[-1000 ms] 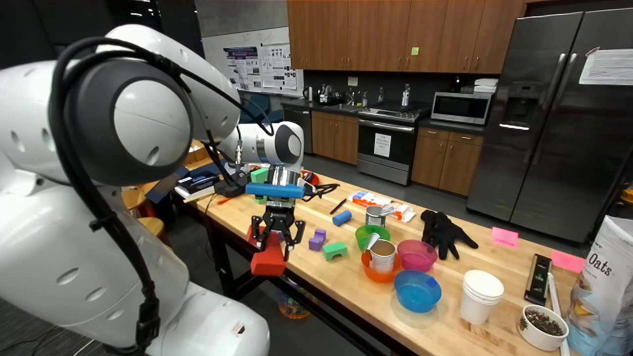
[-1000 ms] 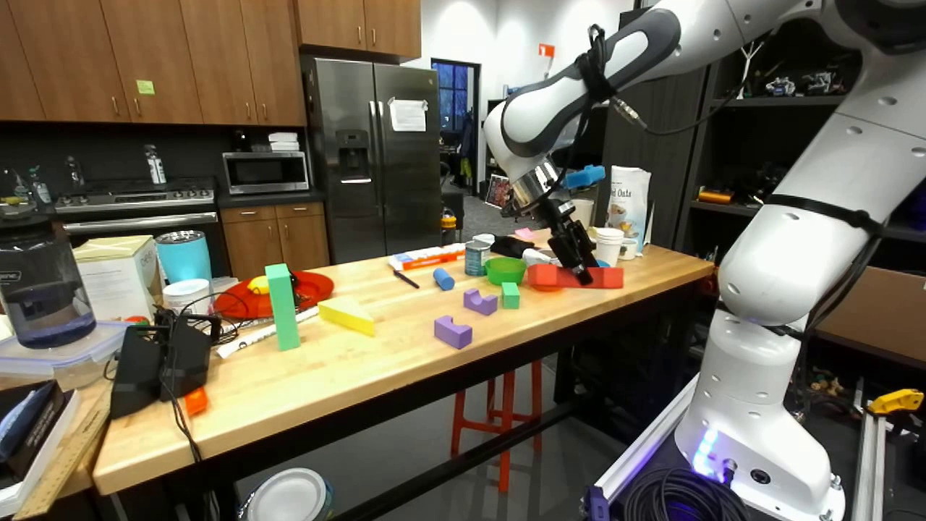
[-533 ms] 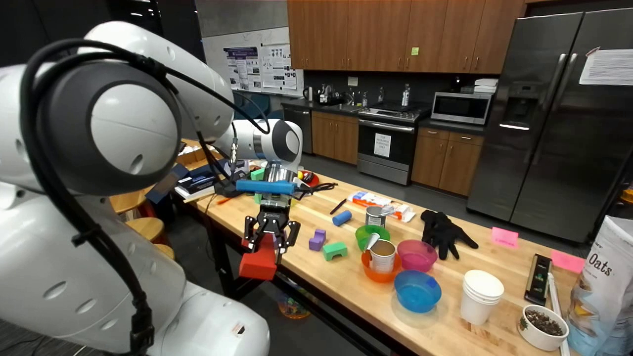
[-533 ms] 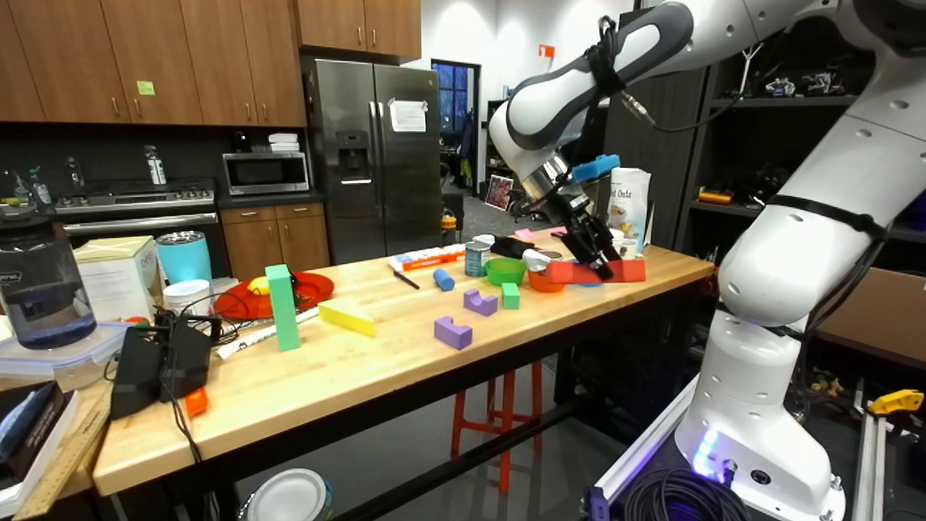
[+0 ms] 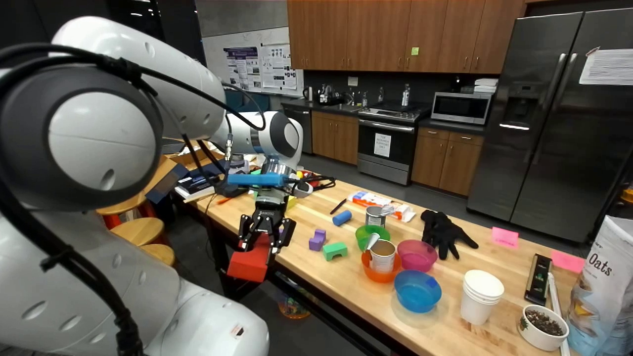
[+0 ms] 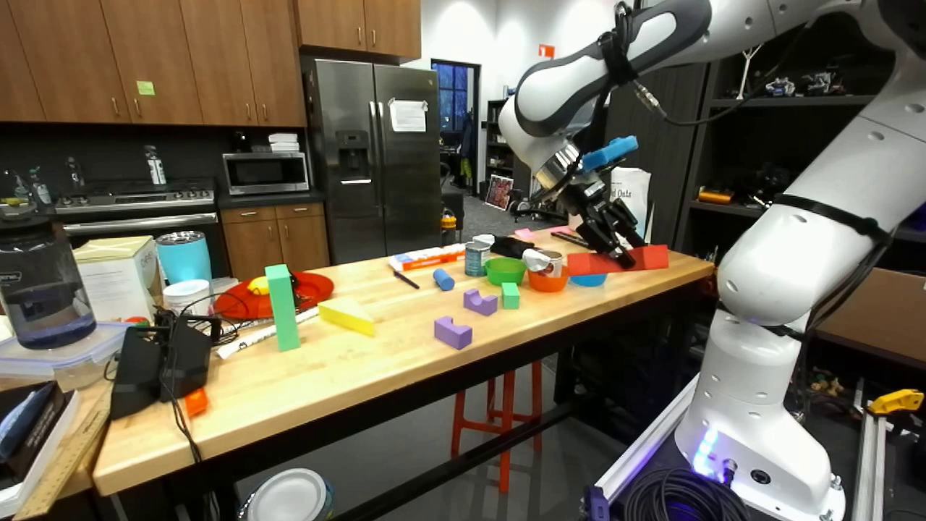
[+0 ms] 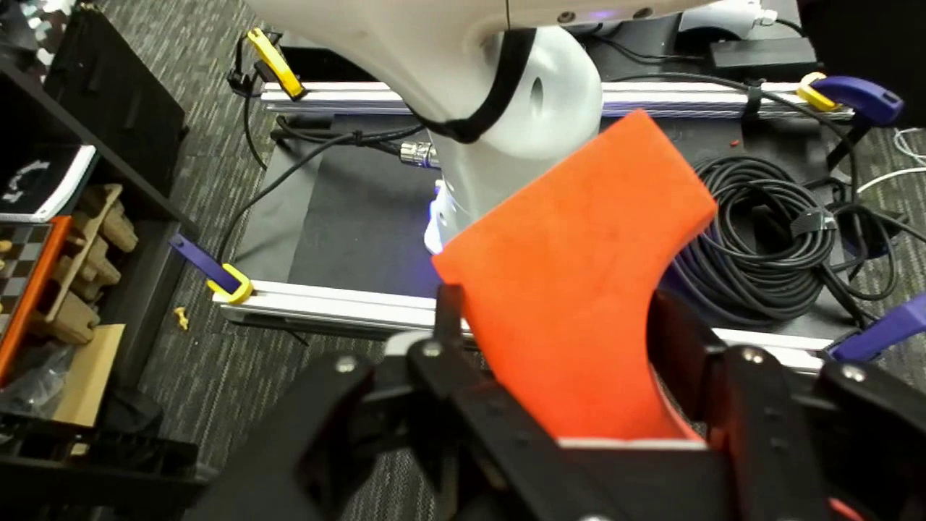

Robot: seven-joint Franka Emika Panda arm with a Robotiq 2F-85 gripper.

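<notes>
Gripping red block [image 7: 571, 275], end effector [image 5: 258, 251] near table edge [image 6: 362, 387], floor [image 7: 217, 362] visible below.

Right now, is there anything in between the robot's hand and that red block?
Nothing that I can see: the hand is closed right on the red block, touching it on two opposite sides.

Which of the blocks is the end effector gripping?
The red block, the only one the end effector grips; the purple blocks, green blocks and yellow block rest on the table.
</notes>
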